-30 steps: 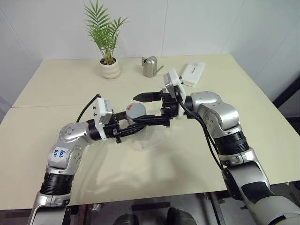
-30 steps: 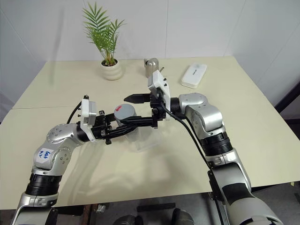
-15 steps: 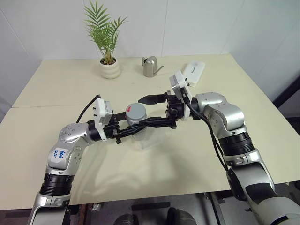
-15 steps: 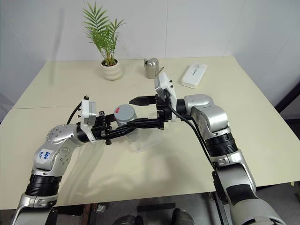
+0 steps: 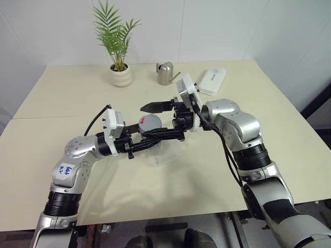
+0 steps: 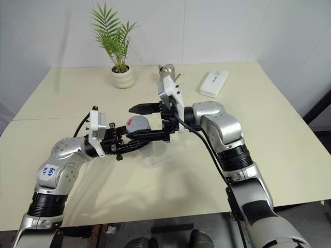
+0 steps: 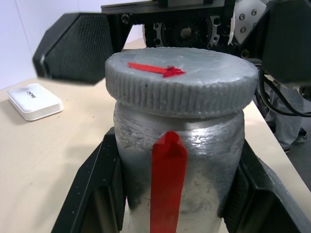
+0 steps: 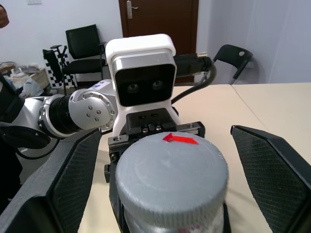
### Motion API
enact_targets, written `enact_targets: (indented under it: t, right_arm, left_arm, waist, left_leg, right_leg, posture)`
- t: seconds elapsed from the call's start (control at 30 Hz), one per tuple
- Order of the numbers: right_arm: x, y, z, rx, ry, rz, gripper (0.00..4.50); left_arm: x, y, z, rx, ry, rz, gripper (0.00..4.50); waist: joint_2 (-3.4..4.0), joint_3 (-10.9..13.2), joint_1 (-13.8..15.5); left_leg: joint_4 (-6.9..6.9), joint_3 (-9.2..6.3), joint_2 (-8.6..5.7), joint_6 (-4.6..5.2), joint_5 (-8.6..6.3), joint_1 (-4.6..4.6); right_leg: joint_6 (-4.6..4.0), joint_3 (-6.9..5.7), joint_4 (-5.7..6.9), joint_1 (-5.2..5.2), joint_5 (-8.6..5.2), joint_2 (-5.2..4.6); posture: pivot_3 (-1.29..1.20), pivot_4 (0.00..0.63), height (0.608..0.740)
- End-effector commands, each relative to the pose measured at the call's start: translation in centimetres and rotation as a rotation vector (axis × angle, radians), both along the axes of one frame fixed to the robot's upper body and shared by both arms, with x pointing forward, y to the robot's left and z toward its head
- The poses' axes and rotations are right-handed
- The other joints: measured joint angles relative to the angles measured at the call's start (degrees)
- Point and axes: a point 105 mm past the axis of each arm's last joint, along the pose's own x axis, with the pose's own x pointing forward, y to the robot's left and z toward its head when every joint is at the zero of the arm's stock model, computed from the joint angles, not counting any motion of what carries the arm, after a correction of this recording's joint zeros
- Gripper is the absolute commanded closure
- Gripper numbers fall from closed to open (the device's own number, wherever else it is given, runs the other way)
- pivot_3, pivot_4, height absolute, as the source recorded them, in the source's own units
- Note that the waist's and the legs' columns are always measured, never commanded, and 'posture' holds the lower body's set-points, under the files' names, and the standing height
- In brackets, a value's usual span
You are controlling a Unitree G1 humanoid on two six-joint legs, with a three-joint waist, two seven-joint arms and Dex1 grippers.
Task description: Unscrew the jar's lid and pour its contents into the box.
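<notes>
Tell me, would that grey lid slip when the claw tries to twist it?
Probably not much: the lid has a ridged edge, and the right gripper's fingers look textured. The jar below seems firmly clamped by the left gripper, so it likely won't spin.

My surface (image 5: pixel 62 93) is a pale cream tabletop. At its far edge a white plant pot (image 5: pixel 121 76) with a green palm stands to my left, a silver watering can (image 5: pixel 165 73) sits near the middle, and a white oblong case (image 5: pixel 213 81) lies further right, well apart from the pot. Nearer me, the clear box (image 5: pixel 160 153) rests on the surface beneath my arms.
</notes>
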Motion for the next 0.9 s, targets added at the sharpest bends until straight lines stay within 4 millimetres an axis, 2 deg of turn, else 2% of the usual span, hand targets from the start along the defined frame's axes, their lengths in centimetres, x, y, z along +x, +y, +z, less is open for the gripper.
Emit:
enact_targets:
  t: [0.03,0.17,0.2,0.4,0.53,0.63,0.77,0.83,0.9]
  right_arm:
    - [-0.6,0.3,1.2,0.021,-0.055,0.024,0.64]
    - [-0.6,0.4,1.3,0.031,-0.057,0.022,1.84]
    - [-0.6,0.4,1.7,0.047,-0.054,0.018,1.93]
    - [-1.7,-0.5,4.2,0.177,0.045,0.061,1.93]
    - [-2.0,-2.0,5.5,0.273,0.207,0.068,1.93]
    - [-0.8,-4.2,4.3,0.262,0.198,-0.076,1.93]
    - [1.4,-7.1,1.0,0.168,0.080,-0.303,1.93]
    - [3.3,-10.1,-1.6,0.130,0.036,-0.484,1.93]
    - [4.4,-12.3,-3.1,0.134,0.042,-0.599,1.93]
  left_arm:
    - [-0.6,0.0,0.8,-0.003,-0.042,-0.009,2.50]
    - [-0.6,0.0,0.9,-0.006,-0.044,-0.008,2.50]
    - [-0.6,0.0,0.9,-0.005,-0.044,-0.007,2.50]
    - [-0.8,0.1,0.6,0.000,-0.037,-0.004,2.50]
    - [-0.9,0.4,0.2,0.004,-0.022,0.000,2.50]
    - [-1.1,0.8,0.0,0.006,-0.012,0.011,2.50]
    - [-1.1,1.3,0.1,-0.002,-0.004,0.035,2.50]
    - [-1.0,1.8,0.2,-0.015,0.006,0.056,2.50]
    - [-0.9,2.1,0.3,-0.022,0.015,0.068,2.50]
  waist:
    - [0.00,0.0,0.0]
    - [0.00,0.0,-0.1]
    - [0.00,0.0,-0.1]
    - [0.00,0.0,-0.1]
    - [0.00,0.0,0.0]
    - [-0.03,0.0,0.2]
    - [-0.07,0.0,0.3]
    - [-0.07,0.0,0.2]
    - [-0.08,0.0,0.2]
  left_leg:
    - [0.00,0.00,0.00,0.00,0.00,0.00]
    - [0.00,0.00,0.00,0.00,0.00,0.01]
    - [0.00,0.00,0.00,0.00,0.00,0.00]
    - [-0.01,0.00,0.01,0.00,0.00,0.00]
    - [-0.02,-0.01,0.00,0.00,0.00,0.00]
    - [-0.02,-0.03,0.00,0.00,0.00,-0.01]
    - [-0.02,0.01,-0.03,0.02,-0.03,-0.01]
    - [-0.04,0.07,-0.02,0.03,-0.03,-0.01]
    - [-0.06,0.10,-0.01,0.02,-0.03,0.02]
  right_leg:
    - [0.00,0.00,0.00,0.00,0.00,0.00]
    - [0.00,0.00,0.01,0.00,0.00,0.00]
    - [0.00,0.00,0.00,0.00,0.00,0.00]
    - [0.00,0.00,0.00,0.00,0.00,0.00]
    - [0.00,0.00,0.01,0.00,0.00,0.00]
    - [-0.01,-0.02,-0.02,0.00,0.00,0.00]
    - [0.00,0.02,-0.04,0.01,0.00,-0.02]
    - [0.00,0.05,-0.03,-0.04,0.00,-0.02]
    - [0.00,0.06,-0.03,-0.03,0.00,-0.01]
  posture:
    - [0.00,0.150,0.740]
    - [0.00,0.150,0.740]
    - [0.00,0.150,0.740]
    - [0.00,0.150,0.740]
    - [0.00,0.150,0.740]
    - [0.00,0.150,0.740]
    - [0.00,0.150,0.740]
    - [0.00,0.150,0.740]
    - [0.00,0.150,0.740]
